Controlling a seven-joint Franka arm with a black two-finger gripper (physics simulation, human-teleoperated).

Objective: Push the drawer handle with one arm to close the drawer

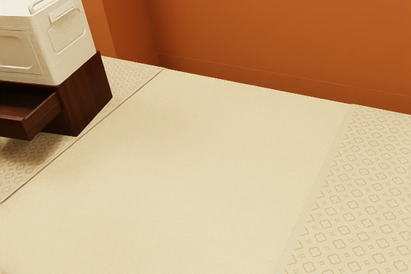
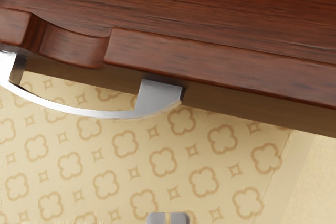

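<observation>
The bowed silver metal handle (image 2: 100, 115) on the dark reddish-brown wooden drawer (image 1: 40, 119) looks rigid and slick, so I'd not pinch it but push near the middle of its bow, squarely, expecting moderate sliding drag. It stands out from the drawer's front, apart from my two-finger gripper (image 2: 168, 218), whose grey tips are pressed together, nearly in line with one mounting post; the drawer juts from its cabinet (image 1: 87, 97) beneath a white plastic crate (image 1: 64, 33)
</observation>
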